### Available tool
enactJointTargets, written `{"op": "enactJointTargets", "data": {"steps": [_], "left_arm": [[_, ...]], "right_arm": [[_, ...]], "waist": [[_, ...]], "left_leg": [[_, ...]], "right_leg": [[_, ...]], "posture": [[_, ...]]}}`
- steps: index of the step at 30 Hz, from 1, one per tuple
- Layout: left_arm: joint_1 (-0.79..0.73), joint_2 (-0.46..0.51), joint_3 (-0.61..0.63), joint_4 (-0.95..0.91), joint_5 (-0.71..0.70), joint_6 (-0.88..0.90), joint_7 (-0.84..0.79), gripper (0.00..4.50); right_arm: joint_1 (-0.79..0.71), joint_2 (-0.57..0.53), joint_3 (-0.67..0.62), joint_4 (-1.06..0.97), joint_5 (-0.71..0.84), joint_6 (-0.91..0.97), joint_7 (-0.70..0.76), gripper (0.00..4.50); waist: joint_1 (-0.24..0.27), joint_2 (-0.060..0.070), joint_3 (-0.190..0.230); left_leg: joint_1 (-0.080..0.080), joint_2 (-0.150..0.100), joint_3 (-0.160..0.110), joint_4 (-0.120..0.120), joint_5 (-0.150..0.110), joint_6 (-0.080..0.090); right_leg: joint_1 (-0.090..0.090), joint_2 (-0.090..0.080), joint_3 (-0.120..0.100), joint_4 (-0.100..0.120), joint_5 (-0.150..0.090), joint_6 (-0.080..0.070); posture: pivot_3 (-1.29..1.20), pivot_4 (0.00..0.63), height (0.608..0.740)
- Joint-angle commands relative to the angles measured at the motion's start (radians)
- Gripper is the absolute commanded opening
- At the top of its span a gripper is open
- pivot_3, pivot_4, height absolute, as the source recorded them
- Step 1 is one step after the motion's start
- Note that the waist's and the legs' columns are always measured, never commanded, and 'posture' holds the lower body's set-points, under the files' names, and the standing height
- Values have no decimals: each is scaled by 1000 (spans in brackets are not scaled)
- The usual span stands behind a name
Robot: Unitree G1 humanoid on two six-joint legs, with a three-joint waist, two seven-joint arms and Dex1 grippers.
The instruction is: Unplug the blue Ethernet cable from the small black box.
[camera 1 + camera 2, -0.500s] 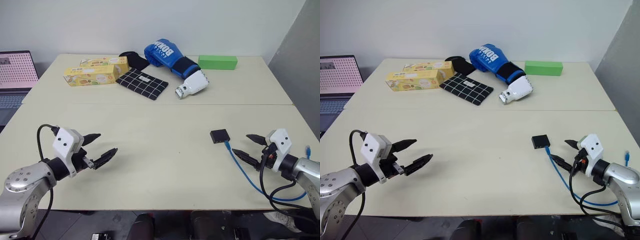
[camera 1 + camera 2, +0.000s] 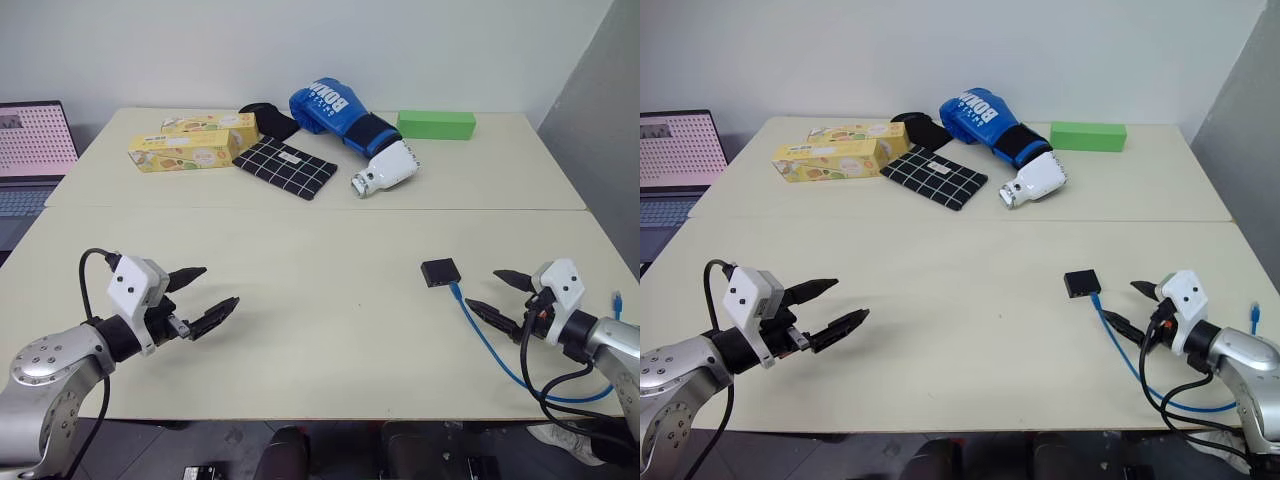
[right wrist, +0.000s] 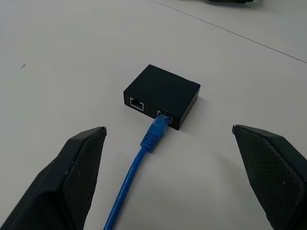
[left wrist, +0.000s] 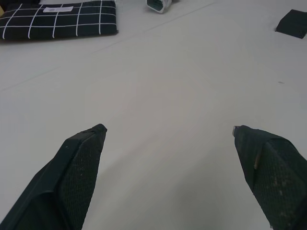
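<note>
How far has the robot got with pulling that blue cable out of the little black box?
Nothing is done yet: the blue Ethernet cable is plugged into the small black box, beside an empty port. In hand: the right gripper is open, close by and aimed at the plug, holding nothing. The left gripper is open too, far across the table. Left to do: grip the plug, probably steady the box, and pull it free.

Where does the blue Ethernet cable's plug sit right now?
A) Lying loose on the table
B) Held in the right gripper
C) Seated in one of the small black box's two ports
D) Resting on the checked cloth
C: the blue Ethernet cable has its plug in one port of the small black box; the other port is empty.
</note>
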Motion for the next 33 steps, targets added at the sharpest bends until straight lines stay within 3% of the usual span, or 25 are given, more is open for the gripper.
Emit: {"op": "enactJointTargets", "data": {"steps": [1, 8, 11, 21, 27, 32, 33], "left_arm": [[-21, -7, 23, -45, -51, 26, 18, 4496], [-96, -9, -38, -51, -55, 48, 38, 4496], [-135, 17, -118, -35, 13, -28, -28, 4496], [-253, 41, -223, -50, -132, 46, -216, 4496], [-324, 44, -273, -12, -203, 114, -301, 4496], [-352, 46, -318, 17, -150, 94, -319, 4496], [-355, 48, -322, 22, -140, 88, -320, 4500]], "right_arm": [[2, -13, -40, -45, 4, -8, -3, 4472], [41, 5, -49, -87, -7, 3, -41, 4472], [67, 35, -51, -118, -12, 16, -93, 4472], [98, 169, 60, -229, -82, 116, -283, 4472], [42, 297, 128, -169, -151, 134, -418, 4472], [3, 332, 135, -104, -195, 124, -470, 4472], [0, 332, 136, -105, -200, 132, -474, 4299]], "waist": [[0, 0, 0], [1, 0, 0], [4, 0, 0], [-2, 0, 0], [-2, 1, 0], [-2, 0, 0], [-2, 0, 0]], "left_leg": [[0, 0, 0, 0, 0, 0], [0, 0, 0, 0, 0, 0], [0, -1, -1, 1, 0, 0], [1, 0, 1, 0, 0, 0], [0, -1, 1, 0, 0, 0], [0, -1, 2, 0, 0, 0], [1, -1, 2, 0, 0, 0]], "right_leg": [[0, 0, 0, 0, 0, 0], [0, 0, 0, 0, 0, 0], [1, 0, 0, 0, 0, 0], [0, 1, 0, 1, 0, 0], [-1, 4, 1, 1, 0, 0], [-1, 4, 2, 1, 0, 0], [-1, 4, 2, 1, 0, 0]], "posture": [[0, 150, 740], [0, 150, 740], [0, 150, 740], [0, 150, 740], [0, 150, 740], [0, 150, 740], [0, 150, 740]]}}
